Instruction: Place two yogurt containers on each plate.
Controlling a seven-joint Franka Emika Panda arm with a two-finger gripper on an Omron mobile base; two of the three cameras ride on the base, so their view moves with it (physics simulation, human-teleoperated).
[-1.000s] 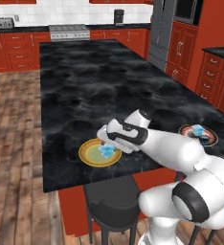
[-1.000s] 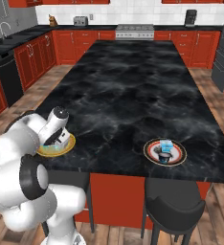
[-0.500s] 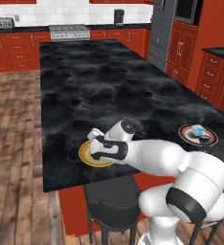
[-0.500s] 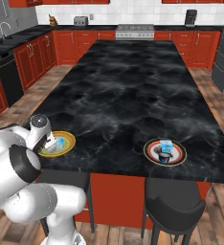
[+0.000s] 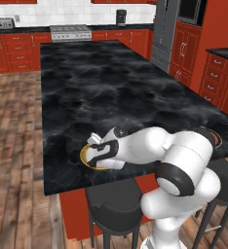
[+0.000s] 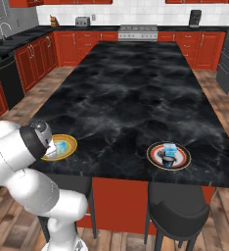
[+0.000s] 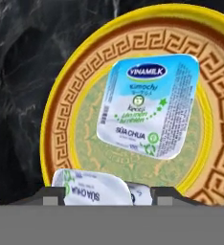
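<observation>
Gripping a second yogurt tub (image 7: pixel 92 190), the jaws hover over the yellow-rimmed plate (image 7: pixel 54 124) on the black counter (image 5: pixel 101 82). One tub (image 7: pixel 147 105) lies on its green centre.
</observation>
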